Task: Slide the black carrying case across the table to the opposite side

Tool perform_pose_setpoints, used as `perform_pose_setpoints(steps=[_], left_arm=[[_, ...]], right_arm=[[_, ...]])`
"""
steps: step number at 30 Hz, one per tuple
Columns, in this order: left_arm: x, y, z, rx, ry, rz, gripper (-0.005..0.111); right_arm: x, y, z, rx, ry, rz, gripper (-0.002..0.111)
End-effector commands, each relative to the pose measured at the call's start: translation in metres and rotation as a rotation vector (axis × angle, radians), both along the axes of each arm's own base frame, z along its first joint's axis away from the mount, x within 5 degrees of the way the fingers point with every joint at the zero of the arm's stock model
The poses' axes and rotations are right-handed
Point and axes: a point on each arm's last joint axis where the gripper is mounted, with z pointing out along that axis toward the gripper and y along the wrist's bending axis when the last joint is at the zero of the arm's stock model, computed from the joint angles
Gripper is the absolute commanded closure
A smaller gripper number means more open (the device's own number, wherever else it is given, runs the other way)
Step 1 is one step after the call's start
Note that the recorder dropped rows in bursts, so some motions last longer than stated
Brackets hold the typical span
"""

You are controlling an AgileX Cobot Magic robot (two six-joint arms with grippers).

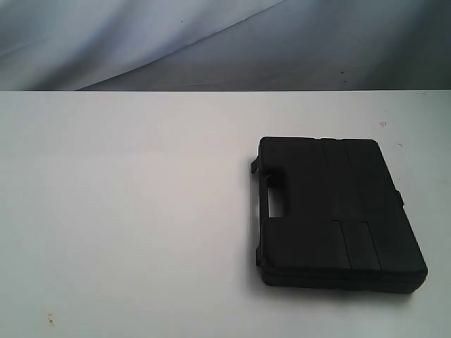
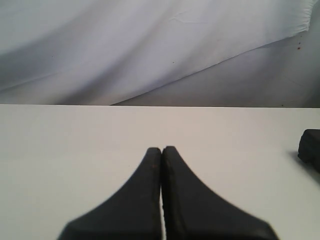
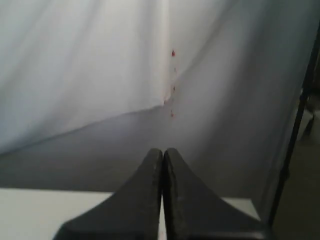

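Observation:
The black carrying case (image 1: 332,211) lies flat on the right half of the white table (image 1: 127,211), its handle cut-out facing left. Neither gripper shows in the exterior view. In the left wrist view my left gripper (image 2: 162,148) is shut with nothing between its black fingers, high over bare tabletop; a corner of the case (image 2: 311,147) peeks in at that frame's edge, well apart from the fingertips. My right gripper (image 3: 163,149) is shut and empty too, pointing past the table's far edge (image 3: 30,192) toward the backdrop. The case is out of the right wrist view.
A pale draped cloth backdrop (image 1: 211,42) hangs behind the table's far edge. A dark stand pole (image 3: 295,135) rises beside the table in the right wrist view. Small specks mark the tabletop near its front left (image 1: 49,320).

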Motion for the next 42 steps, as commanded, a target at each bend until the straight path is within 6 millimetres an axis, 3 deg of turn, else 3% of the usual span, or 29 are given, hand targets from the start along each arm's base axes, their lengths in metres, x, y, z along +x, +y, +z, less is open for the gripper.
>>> perform_pose_setpoints(steps=[1, 11, 17, 24, 32, 42], left_arm=[[0.0, 0.0, -0.001, -0.004, 0.0, -0.007, 0.107], [0.0, 0.0, -0.001, -0.004, 0.0, -0.007, 0.107], [0.0, 0.0, -0.001, -0.004, 0.0, -0.007, 0.107], [0.0, 0.0, -0.001, -0.004, 0.0, -0.007, 0.107], [0.0, 0.0, -0.001, -0.004, 0.0, -0.007, 0.107], [0.0, 0.0, -0.001, -0.004, 0.0, -0.007, 0.107]], right_arm=[[0.019, 0.011, -0.009, 0.001, 0.211, 0.061, 0.108], [0.062, 0.05, -0.054, 0.063, 0.567, 0.278, 0.108], [0.085, 0.095, -0.088, 0.016, 0.709, 0.391, 0.108], [0.111, 0.149, -0.141, 0.019, 0.843, 0.413, 0.108], [0.125, 0.185, -0.197, 0.012, 0.994, 0.388, 0.108], [0.146, 0.226, -0.213, 0.005, 1.103, 0.381, 0.108]])
